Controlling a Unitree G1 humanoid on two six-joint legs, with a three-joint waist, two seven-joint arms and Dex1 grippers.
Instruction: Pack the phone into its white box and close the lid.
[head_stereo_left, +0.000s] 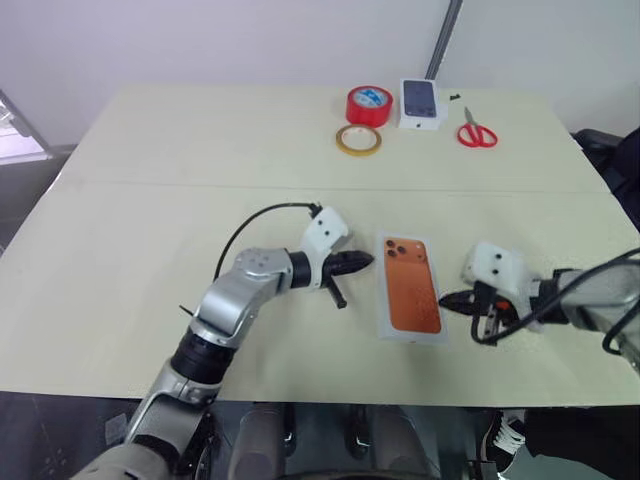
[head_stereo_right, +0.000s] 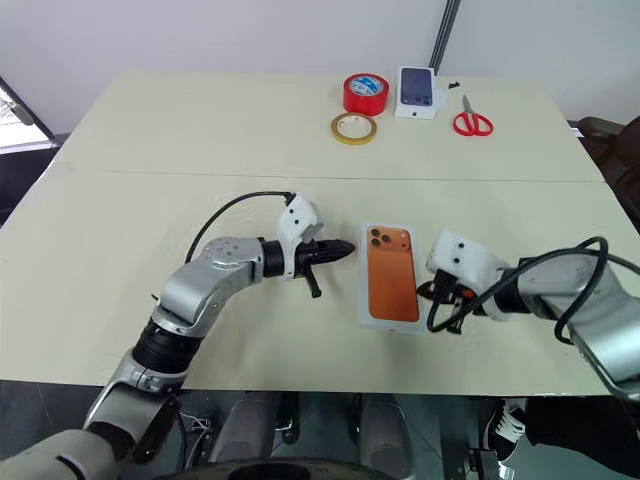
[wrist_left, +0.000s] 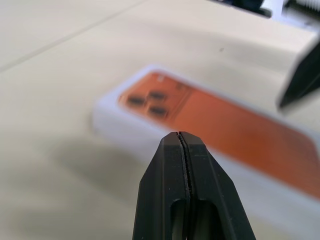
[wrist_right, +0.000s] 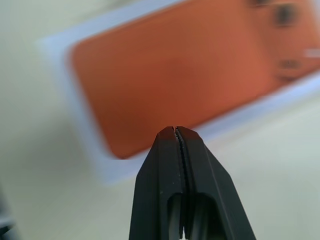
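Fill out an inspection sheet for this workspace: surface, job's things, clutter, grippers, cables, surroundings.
Surface: beige table, seam across its middle.
Job's things: phone itself not seen; white box is closed; lid: on the box, orange phone picture on top.
Clutter: red tape roll, tan tape ring, small box with phone picture, red scissors, all at far edge.
Grippers: left gripper and right gripper shut, empty, flanking the box.
Cables: black cable loops over left arm.
Surroundings: white wall.
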